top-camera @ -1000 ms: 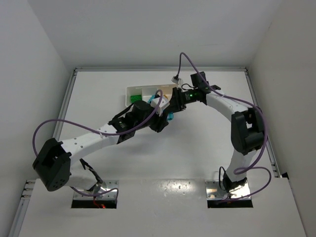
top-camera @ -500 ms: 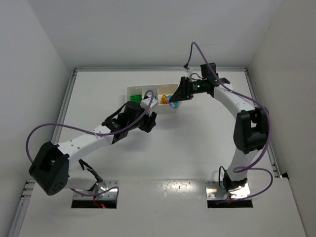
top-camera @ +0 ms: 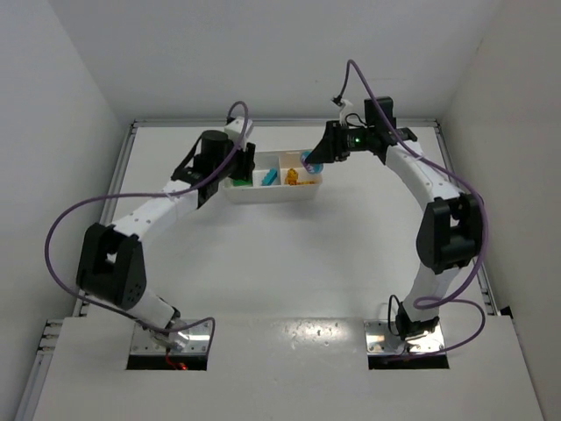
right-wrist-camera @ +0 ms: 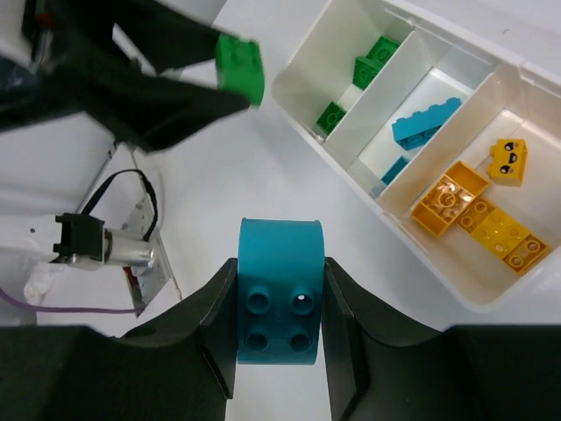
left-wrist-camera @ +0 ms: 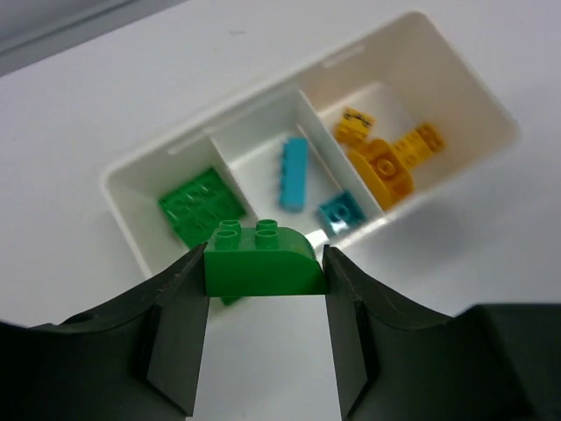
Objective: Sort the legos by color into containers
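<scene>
Bricks held over the white tray, one in each gripper.
One green lego (left-wrist-camera: pixel 261 266) sits pinched by its flat sides in the left gripper (left-wrist-camera: pixel 265 263). The tray (left-wrist-camera: pixel 473 96) lies just ahead of its tips, with green legos (left-wrist-camera: pixel 197 209) in the nearest box, blue legos (left-wrist-camera: pixel 294 171) in the middle and yellow legos (left-wrist-camera: pixel 386 158) farthest. The right gripper (right-wrist-camera: pixel 280 307) pinches a blue lego (right-wrist-camera: pixel 280 289) the same way, with the tray ahead and to its right. These legos look light, hard and smooth, so I think the flat sides are best to squeeze, or they may twist. Only the right wrist view shows both held bricks together. The top view shows both arms, but the bricks look tiny.
</scene>
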{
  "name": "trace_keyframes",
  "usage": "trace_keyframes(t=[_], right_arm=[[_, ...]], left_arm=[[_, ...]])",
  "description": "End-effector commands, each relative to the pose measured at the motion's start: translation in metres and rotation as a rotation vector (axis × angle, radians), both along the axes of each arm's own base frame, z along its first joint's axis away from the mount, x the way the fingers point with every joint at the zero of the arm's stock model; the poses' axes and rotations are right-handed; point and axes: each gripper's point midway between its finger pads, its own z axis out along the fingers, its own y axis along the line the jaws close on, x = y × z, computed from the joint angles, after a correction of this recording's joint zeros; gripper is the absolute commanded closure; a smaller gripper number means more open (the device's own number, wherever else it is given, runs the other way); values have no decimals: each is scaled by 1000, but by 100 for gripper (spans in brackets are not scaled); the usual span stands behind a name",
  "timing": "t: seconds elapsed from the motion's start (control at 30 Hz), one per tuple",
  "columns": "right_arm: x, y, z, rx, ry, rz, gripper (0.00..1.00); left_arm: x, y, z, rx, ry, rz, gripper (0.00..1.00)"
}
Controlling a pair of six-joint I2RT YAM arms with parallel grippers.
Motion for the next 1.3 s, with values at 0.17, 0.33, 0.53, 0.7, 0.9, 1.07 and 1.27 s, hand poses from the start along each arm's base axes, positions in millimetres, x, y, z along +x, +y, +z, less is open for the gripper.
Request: trace_keyframes(t=[0.17, 0.33, 0.53, 0.7, 0.9, 1.07, 1.27], right_arm=[[28, 11, 9, -15, -92, -9, 100], [34, 17, 3, -16, -86, 0, 100], [43, 28, -4, -24, -97, 5, 100], [63, 53, -12, -79, -137, -28, 100], [96, 96, -36, -125, -179, -55, 100], [111, 125, -71, -149, -168, -52, 100], [128, 130, -108, -210, -146, -87, 98]], left_arm=[[65, 32, -34, -30, 115, 125, 76], [76, 30, -58, -52, 186, 115, 62], [87, 32, -39, -147, 159, 120, 9], [94, 59, 13, -247, 21, 167, 0], [97, 103, 63, -276, -22, 263, 0], [74, 121, 62, -227, 35, 253, 0], [50, 128, 54, -161, 27, 225, 0]])
